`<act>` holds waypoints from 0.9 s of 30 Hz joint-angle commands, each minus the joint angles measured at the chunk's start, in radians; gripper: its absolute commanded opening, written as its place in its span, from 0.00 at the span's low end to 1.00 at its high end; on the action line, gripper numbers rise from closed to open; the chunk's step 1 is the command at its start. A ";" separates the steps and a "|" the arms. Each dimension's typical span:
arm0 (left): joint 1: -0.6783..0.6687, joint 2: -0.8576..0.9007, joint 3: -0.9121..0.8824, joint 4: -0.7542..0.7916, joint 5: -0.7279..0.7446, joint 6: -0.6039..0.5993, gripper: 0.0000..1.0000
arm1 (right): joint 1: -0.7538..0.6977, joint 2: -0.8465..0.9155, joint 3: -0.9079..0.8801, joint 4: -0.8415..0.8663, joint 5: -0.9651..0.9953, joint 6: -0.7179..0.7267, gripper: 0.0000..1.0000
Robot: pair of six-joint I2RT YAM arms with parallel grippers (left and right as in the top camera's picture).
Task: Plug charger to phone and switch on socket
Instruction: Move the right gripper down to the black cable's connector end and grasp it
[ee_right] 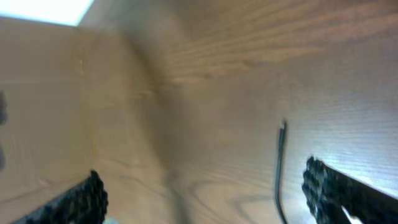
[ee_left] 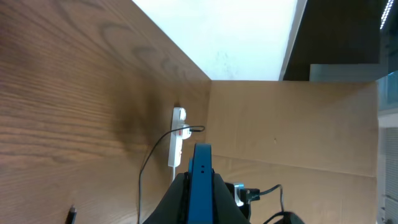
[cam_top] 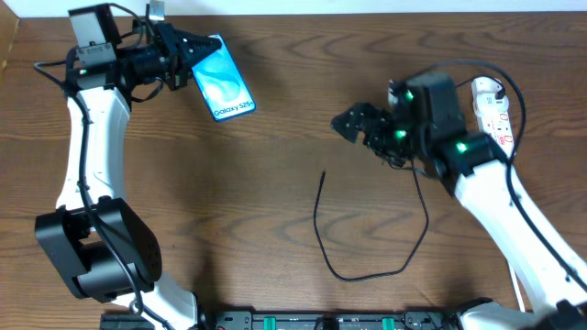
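Note:
My left gripper (cam_top: 188, 57) is shut on the phone (cam_top: 222, 78), holding its far end at the table's back left; the blue screen with a white text strip faces up. In the left wrist view the phone (ee_left: 201, 171) shows edge-on between the fingers (ee_left: 200, 186). The charger, a thin black cable (cam_top: 367, 275), lies looped at the centre, its plug tip (cam_top: 324, 174) free. My right gripper (cam_top: 353, 124) is open and empty, above and right of the tip. The right wrist view shows the cable tip (ee_right: 282, 127) just inside the right finger. The white socket (cam_top: 491, 108) lies at the far right.
The socket also shows far off in the left wrist view (ee_left: 177, 138), with the cable running to it. The right arm's body (cam_top: 431, 110) partly covers the socket's near end. A cardboard wall (ee_left: 298, 124) borders the table.

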 commanded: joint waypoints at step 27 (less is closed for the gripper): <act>0.016 -0.017 0.009 0.004 0.053 0.037 0.07 | 0.283 0.604 0.382 -0.385 0.303 0.104 0.89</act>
